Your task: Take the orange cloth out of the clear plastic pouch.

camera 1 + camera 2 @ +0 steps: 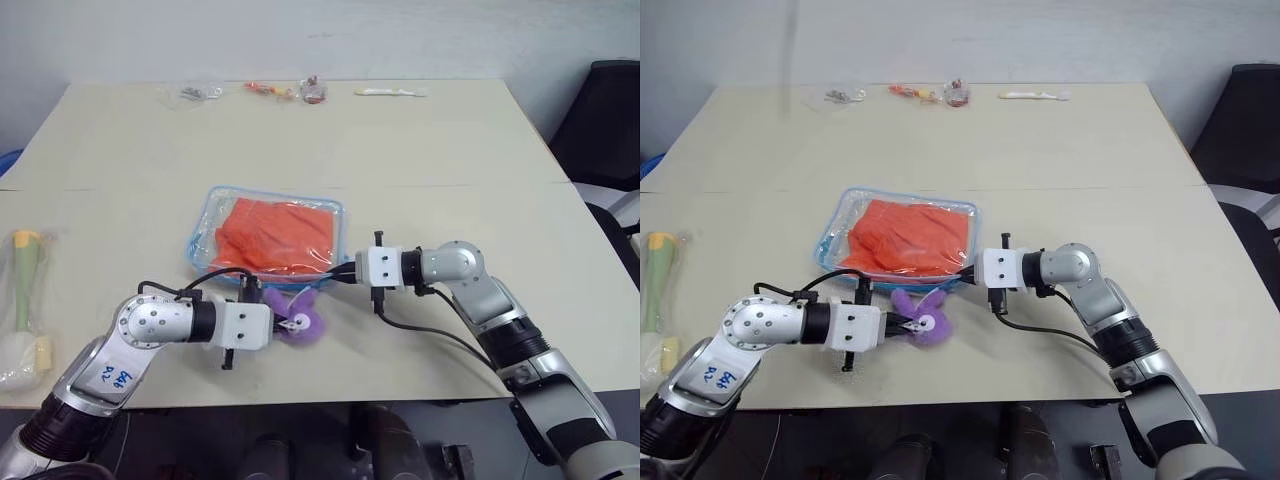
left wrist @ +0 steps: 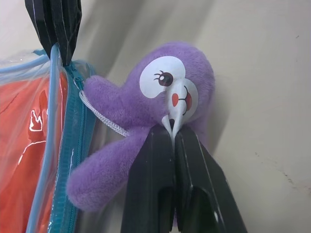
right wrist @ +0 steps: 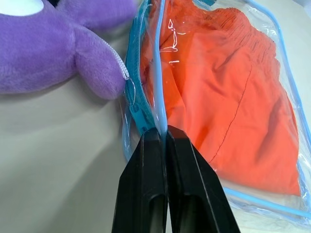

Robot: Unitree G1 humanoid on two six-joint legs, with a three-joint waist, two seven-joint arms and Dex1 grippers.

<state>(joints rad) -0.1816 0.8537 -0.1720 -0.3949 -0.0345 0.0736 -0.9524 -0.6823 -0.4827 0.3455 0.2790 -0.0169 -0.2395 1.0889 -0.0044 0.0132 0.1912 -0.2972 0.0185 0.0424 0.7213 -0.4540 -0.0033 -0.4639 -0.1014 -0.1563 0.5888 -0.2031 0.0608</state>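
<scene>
The clear plastic pouch [image 1: 268,238] lies flat near the middle of the table, the orange cloth [image 1: 272,235] entirely inside it. The right gripper [image 3: 163,132] is pinched shut on the pouch's near corner trim. The left gripper [image 2: 173,135] is clamped on the purple plush bunny [image 2: 155,121], which is tied by a cord to the zip just beside the pouch.

Judgement: the bunny appears to serve as the zip pull (the slider itself is not clearly seen). Draw it along the pouch's trim while the right gripper anchors the corner; avoid lifting.

The head views give the overall layout around the pouch. The left wrist view reveals the cord and the grip on the bunny's face.
</scene>
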